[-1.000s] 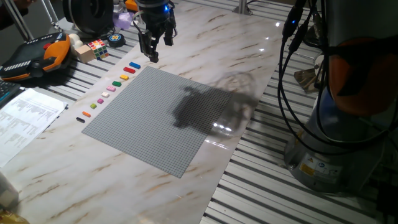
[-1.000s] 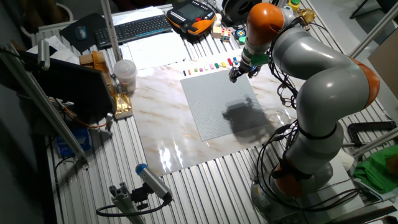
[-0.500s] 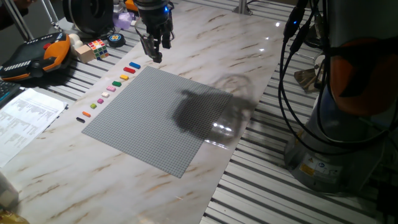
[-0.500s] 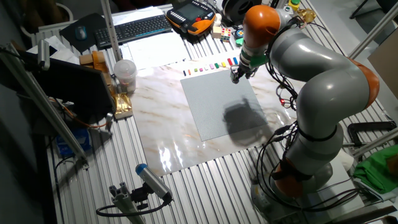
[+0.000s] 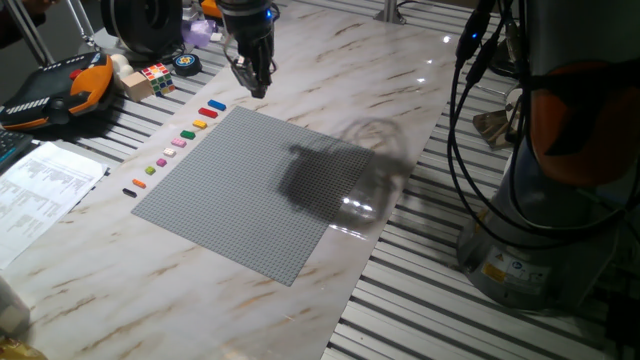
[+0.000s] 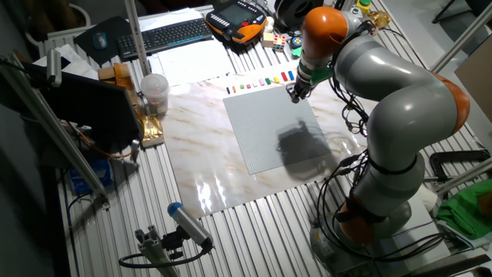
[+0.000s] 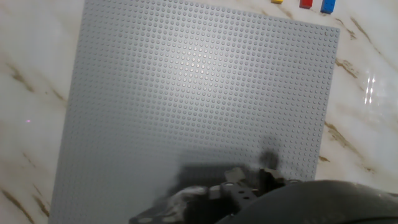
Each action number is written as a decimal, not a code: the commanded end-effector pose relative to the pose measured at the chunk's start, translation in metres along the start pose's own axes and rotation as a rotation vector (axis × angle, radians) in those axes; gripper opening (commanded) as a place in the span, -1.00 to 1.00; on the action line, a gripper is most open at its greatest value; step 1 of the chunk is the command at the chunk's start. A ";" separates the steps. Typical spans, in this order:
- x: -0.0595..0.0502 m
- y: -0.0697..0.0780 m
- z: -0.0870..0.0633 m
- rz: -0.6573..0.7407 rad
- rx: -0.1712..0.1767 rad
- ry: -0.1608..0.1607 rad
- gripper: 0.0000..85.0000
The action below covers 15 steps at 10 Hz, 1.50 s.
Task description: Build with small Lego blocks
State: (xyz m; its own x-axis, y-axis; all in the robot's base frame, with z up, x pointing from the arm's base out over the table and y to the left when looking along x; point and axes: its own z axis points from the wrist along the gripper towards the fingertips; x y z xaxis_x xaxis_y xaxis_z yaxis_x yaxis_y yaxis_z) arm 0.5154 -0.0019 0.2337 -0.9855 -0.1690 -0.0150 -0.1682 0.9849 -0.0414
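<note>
Several small Lego blocks lie in a row on the marble along the baseplate's edge, from the blue block and red block down to a black block. The same row of blocks shows in the other fixed view. My gripper hangs well above the far corner of the grey baseplate, to the right of the blue block, and is closing and looks empty. The hand view shows the baseplate with the yellow block, red block and blue block at the top edge.
A puzzle cube, a round puck and an orange-black pendant lie beyond the row. Printed paper sits at the left. The arm's base and cables stand at the right.
The gripper has partly closed, so the fingers that stood apart side by side now overlap in the fixed view. The blocks have not moved.
</note>
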 end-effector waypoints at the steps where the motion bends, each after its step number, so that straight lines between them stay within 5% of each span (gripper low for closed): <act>1: 0.000 -0.001 0.000 0.000 0.000 0.000 -0.98; 7: -0.008 0.003 0.010 0.008 -0.002 0.004 -0.98; 12: -0.023 -0.006 0.033 0.009 -0.007 -0.003 -0.98; 15: -0.033 -0.012 0.050 0.025 0.020 -0.002 -0.98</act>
State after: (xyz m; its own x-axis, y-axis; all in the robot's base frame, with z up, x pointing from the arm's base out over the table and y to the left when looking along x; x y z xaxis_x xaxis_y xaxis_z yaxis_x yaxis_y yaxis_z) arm 0.5513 -0.0115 0.1824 -0.9899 -0.1405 -0.0203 -0.1391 0.9884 -0.0602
